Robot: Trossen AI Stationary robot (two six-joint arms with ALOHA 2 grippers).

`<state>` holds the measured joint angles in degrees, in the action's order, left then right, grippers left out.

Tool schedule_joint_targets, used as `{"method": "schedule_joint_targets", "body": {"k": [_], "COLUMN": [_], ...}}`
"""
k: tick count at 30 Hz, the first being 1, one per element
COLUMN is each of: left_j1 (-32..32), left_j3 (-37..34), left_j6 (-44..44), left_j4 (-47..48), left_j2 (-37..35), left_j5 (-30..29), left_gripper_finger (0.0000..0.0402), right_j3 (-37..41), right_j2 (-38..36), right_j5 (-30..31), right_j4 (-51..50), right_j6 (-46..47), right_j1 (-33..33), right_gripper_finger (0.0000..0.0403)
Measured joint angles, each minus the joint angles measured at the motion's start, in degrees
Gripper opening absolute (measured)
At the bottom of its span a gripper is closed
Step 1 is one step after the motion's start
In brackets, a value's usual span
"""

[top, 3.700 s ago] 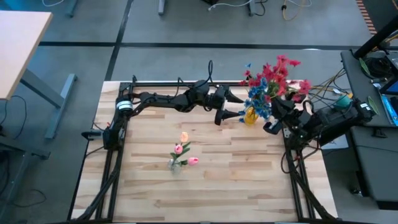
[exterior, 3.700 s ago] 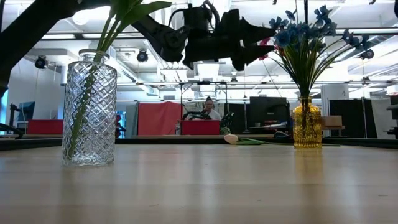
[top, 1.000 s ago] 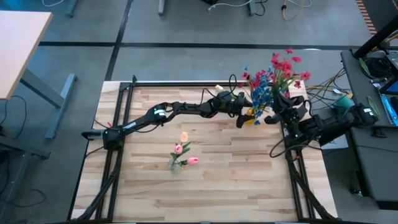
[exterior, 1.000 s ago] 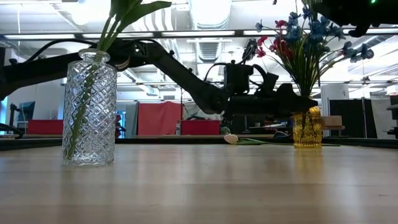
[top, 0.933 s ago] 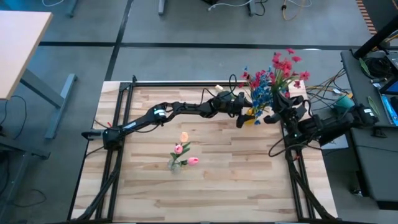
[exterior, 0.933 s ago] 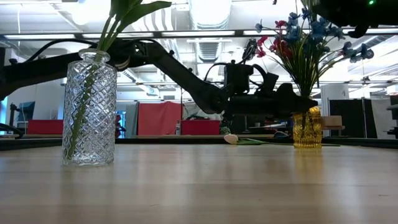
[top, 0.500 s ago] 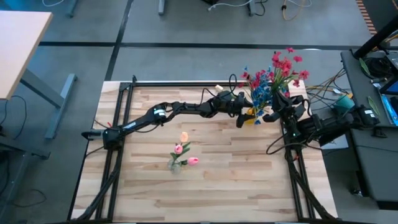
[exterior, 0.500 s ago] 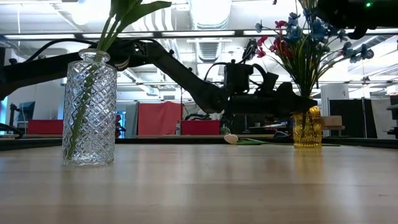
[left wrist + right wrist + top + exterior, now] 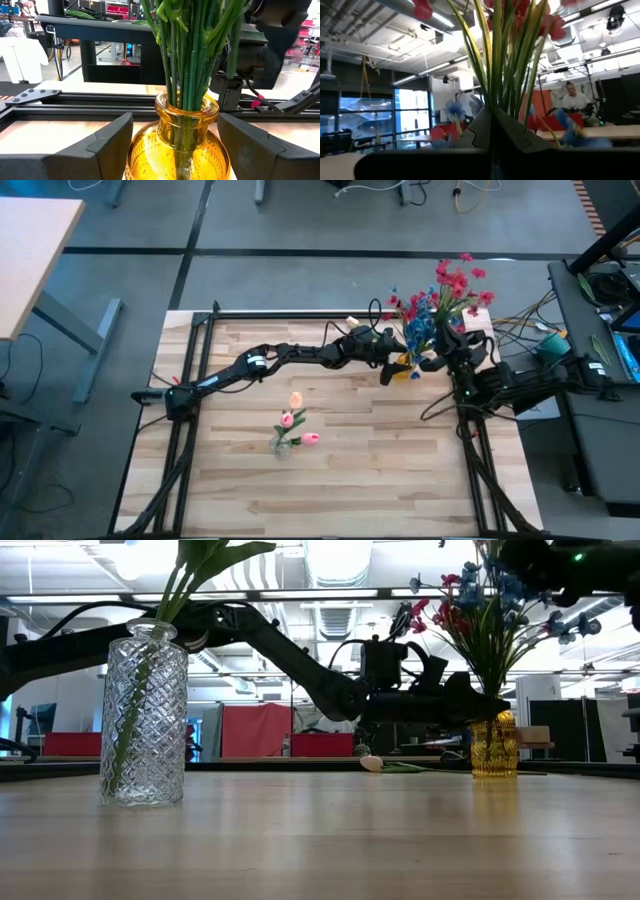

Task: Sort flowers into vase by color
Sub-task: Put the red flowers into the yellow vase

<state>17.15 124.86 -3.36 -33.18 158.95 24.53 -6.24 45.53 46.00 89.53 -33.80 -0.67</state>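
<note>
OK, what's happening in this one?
The left hand has its fingers either side of the yellow vase at the table's far right, steadying it. The right hand, shut, pinches stems in the mixed red and blue bunch above it. Pink and peach flowers stand in a clear vase mid-table.

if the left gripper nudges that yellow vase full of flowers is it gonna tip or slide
The yellow vase looks like glass on smooth wood, so a low push probably slides it. It carries a tall bunch of flowers spreading well above it, so a push near the neck could tip it. The left gripper brackets the neck and shoulder, though lower down seems the steadier place to hold.
</note>
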Motion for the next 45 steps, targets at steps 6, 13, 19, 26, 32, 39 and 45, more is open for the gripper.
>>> {"method": "schedule_joint_targets", "body": {"k": [6,13,19,26,32,39,45], "left_j1": [-0.09,-0.13,-0.13,-0.15,-0.17,-0.17,-0.17], "left_j3": [-0.02,-0.09,-0.11,-0.11,-0.13,-0.13,-0.14], "left_j6": [0.00,0.09,0.24,0.28,0.29,0.31,0.33], "left_j4": [0.15,0.28,0.33,0.43,0.50,0.53,0.64], "left_j2": [0.00,0.00,0.00,0.00,0.00,0.00,0.00], "left_j5": [0.00,0.26,0.37,0.42,0.44,0.44,0.44], "left_gripper_finger": [0.0262,0.0262,0.0262,0.0262,0.0262,0.0262,0.0262], "right_j3": [0.00,0.00,0.00,-0.04,0.02,0.08,-0.20], "right_j2": [4.36,5.53,4.51,4.16,5.58,8.34,7.04], "right_j5": [-4.01,-9.01,-12.40,-15.41,-16.50,-16.54,-16.39], "right_j4": [0.35,0.42,0.44,0.42,0.56,0.41,0.57], "right_j6": [3.10,3.43,4.73,1.39,-1.74,-4.43,-10.73], "right_j1": [-4.83,-7.48,-7.62,-7.62,-7.62,-7.62,-7.60], "right_gripper_finger": [0.0009,0.0009,0.0009,0.0009,0.0009,0.0009,0.0009]}}
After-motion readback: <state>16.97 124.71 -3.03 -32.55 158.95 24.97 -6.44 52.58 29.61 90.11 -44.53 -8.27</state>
